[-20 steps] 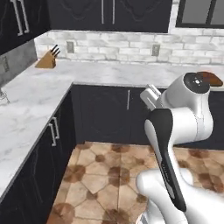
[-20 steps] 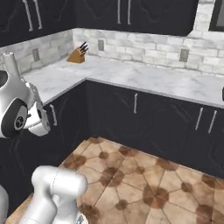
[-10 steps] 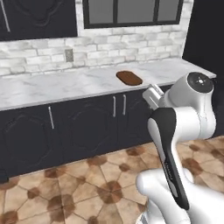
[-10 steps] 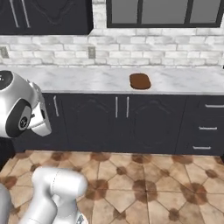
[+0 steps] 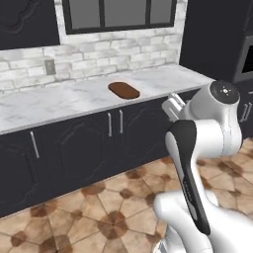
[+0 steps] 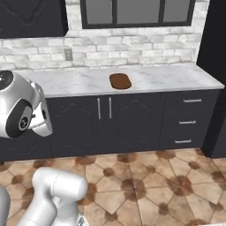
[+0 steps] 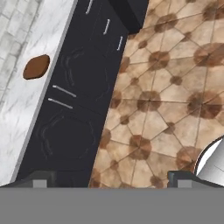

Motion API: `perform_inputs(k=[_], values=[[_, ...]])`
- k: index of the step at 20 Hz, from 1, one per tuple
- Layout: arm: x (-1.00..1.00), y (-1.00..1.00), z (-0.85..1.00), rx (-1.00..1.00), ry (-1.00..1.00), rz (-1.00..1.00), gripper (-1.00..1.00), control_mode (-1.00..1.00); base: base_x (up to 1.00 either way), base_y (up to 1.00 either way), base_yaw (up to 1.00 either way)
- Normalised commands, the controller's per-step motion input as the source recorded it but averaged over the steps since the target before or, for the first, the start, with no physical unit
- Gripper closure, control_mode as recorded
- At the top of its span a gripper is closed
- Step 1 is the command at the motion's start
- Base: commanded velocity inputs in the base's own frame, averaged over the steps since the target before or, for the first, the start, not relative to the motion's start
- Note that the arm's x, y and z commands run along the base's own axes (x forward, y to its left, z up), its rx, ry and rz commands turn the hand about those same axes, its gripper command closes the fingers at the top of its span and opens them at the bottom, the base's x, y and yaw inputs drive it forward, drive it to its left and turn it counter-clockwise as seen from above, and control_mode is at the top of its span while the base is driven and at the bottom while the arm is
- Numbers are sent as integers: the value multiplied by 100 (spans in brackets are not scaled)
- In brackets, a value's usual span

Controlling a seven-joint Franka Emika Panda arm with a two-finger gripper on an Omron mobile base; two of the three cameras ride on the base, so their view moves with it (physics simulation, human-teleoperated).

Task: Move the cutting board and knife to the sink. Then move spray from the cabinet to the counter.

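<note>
White arm folded high, fingers point(image 7: 39, 180) spread wide, seemingly empty, pointing toward the floor

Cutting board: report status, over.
Pincer open, empty, over the floor. Cutting board flat on the counter, untouched. Nothing beside it.

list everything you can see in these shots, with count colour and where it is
cutting board: 1, brown, flat on the counter below the window
counter: 1, white marble, along the back wall
base cabinets: a run, dark, under the counter; three drawers at right
window: 1, dark frame, above the brick backsplash
wall outlet: 1, grey, on the backsplash
floor: brown patterned tiles
gripper: 1, dark tips, jaws open, holding nothing
</note>
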Motion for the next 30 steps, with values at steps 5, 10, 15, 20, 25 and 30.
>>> perform_inputs(k=[5, 10, 15, 20, 25, 30], values=[[0, 0, 0, 0, 0, 0, -100, 100, 100, -30, -4], [0, 0, 0, 0, 0, 0, -100, 100, 100, -5, 0], [0, 0, 0, 0, 0, 0, -100, 100, 100, 19, 0], [0, 0, 0, 0, 0, 0, -100, 100, 100, -17, 0], [0, 0, 0, 0, 0, 0, -100, 100, 100, -57, 13], [0, 0, 0, 0, 0, 0, -100, 100, 80, -61, 20]])
